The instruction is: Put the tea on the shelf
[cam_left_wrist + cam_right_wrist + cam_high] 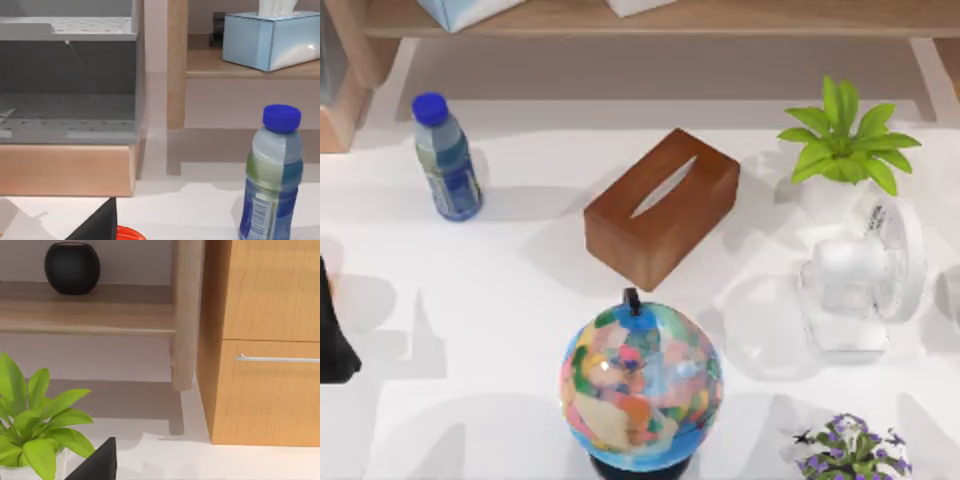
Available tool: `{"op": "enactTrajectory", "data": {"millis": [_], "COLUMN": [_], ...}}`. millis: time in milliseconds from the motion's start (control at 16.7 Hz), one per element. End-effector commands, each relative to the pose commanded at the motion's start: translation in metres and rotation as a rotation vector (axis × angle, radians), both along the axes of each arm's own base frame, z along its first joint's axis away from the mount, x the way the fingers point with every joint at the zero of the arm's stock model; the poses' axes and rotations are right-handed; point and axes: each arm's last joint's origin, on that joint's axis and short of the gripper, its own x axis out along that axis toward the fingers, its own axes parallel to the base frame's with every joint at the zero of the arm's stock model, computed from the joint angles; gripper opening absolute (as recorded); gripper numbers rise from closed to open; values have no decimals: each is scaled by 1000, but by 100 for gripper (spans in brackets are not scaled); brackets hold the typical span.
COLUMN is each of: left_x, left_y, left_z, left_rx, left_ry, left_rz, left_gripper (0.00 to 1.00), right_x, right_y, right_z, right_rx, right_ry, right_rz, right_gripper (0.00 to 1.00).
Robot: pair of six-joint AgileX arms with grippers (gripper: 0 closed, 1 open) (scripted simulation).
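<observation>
Plastic, clear-walled and topped with a blue screw cap, the tea bottle (446,156) with its blue label stood upright on the white table (500,300). It was ahead of the left gripper (99,226) and well apart from it, with nothing between them. Judged by its look, it would be moderately heavy with liquid, smooth and a little slippery. The walls would probably give under a hard squeeze, so the labelled mid-body seemed the best place to take hold, below the narrowing shoulder.

Beyond the bottle ran the long light tan wooden shelf (720,18), which already carried a pale blue tissue box (265,40).

Only a dark wedge of the left gripper showed at the frame's edge, so I could not tell whether its jaws were released or clenched. The same held for the parked right gripper (97,464), beside the green potted plant (845,150). An orange sliver (127,233) next to the left gripper was cut off and could not be identified.
</observation>
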Motion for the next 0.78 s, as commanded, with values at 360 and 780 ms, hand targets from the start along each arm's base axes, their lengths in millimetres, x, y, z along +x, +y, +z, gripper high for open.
{"op": "enactTrajectory", "data": {"millis": [360,780], "left_x": [0,0], "left_y": [0,0], "left_z": [0,0], "left_rx": [0,0], "left_ry": [0,0], "left_rz": [0,0], "left_gripper": [100,100], "right_x": [36,46], "right_y": [-46,-111], "right_z": [-10,-62], "right_rx": [-17,6], "right_ry": [51,103], "right_rz": [-7,-9], "right_gripper": [100,100]}}
